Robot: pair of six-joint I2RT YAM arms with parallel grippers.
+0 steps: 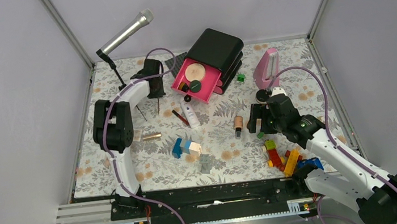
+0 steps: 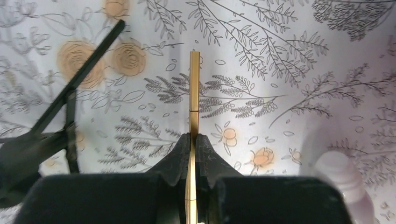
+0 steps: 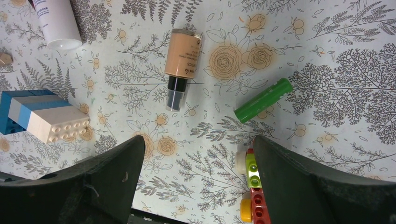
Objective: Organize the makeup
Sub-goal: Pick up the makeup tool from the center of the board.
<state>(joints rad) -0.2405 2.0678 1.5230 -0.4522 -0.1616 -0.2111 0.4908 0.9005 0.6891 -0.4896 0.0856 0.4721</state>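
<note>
Gripping on the left: the left gripper [image 2: 193,137] has its jaws closed on one thin gold stick [image 2: 194,84], which reaches straight ahead of them above the tabletop [image 2: 299,70].
Right side: the right gripper [image 3: 198,144] has its jaws wide apart and holds nothing; it hangs over the tabletop near the peach bottle [image 3: 183,53].
Writing: the peach bottle carries some lines of dark print on its body, and the white tube [image 3: 56,21] carries small print too. Both are too small to read.
Count in the middle: one peach bottle lying flat, its black cap toward the right gripper, between the white tube and one green cylinder [image 3: 264,100]. One white tube lies just below the pink drawer [image 1: 212,81], with one thin red pencil [image 1: 180,117] beside it.
Count on the left: one rose-gold lipstick [image 1: 150,136] lies flat near the left arm.
Drawer: the pink drawer stands open from one black box [image 1: 216,50]. Three pieces show inside: a pale disc [image 1: 195,71], a dark green disc [image 1: 195,86] and a small brown piece [image 1: 183,86].
Bricks: the blue and cream bricks [image 3: 46,119] lie left of the right gripper, and a mixed brick pile [image 1: 280,156] lies under the right arm. I cannot tell the exact number.
Others: one microphone [image 1: 126,34] on a stand, one pink metronome [image 1: 266,69].
</note>
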